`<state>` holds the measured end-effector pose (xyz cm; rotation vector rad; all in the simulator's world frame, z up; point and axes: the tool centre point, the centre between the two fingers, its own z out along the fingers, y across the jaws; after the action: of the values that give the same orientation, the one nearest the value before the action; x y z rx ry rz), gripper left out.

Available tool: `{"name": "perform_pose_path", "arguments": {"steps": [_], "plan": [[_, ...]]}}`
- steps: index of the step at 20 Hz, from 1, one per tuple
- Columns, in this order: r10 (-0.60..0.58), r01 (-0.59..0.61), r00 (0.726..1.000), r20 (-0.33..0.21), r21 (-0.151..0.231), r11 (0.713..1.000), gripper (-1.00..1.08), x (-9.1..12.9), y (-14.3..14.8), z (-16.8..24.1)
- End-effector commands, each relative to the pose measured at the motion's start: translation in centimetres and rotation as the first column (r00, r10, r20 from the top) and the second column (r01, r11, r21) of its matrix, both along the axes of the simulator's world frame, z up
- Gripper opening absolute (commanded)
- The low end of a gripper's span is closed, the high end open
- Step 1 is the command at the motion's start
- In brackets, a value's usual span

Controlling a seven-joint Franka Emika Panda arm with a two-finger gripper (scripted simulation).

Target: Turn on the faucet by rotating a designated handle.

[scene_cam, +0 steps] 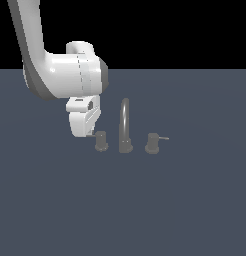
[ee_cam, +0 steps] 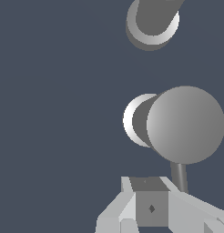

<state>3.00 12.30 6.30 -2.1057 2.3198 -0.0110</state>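
Note:
The faucet is dark grey, with a tall arched spout [scene_cam: 125, 125] on a round base, which shows in the wrist view [ee_cam: 152, 22]. The handle [scene_cam: 101, 141] is the short knob on the exterior view's left of the spout. The wrist view looks down on its round top [ee_cam: 185, 125], and its thin lever rod [ee_cam: 179, 177] runs toward my fingers. My gripper [scene_cam: 89, 133] hangs low, just on the exterior view's left of the handle, at the rod's end. In the wrist view the gripper [ee_cam: 151, 200] looks shut and empty, with the rod right beside the fingertips.
The twin knob [scene_cam: 153, 143], whose rod points to the exterior view's right, stands on the other side of the spout. All three pieces sit on a flat dark blue-grey floor [scene_cam: 145, 210]. My white arm [scene_cam: 60, 75] reaches in from the upper left of the exterior view.

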Motion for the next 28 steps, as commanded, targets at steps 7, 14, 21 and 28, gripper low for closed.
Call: {"name": "perform_pose_path", "arguments": {"steps": [7, 14, 21, 28], "plan": [[0.004, -0.004, 1.0, -0.007, -0.001, 1.0, -1.0, -2.7, 0.0, 0.0], [0.01, -0.01, 1.0, 0.004, 0.008, 1.0, -1.0, -3.5, 0.5, 0.0], [0.008, -0.008, 1.0, -0.004, 0.003, 1.0, -1.0, -5.4, -1.6, 0.0], [0.032, -0.032, 0.999, -0.003, 0.01, 0.999, -1.0, -6.5, -1.3, -0.1]]}}
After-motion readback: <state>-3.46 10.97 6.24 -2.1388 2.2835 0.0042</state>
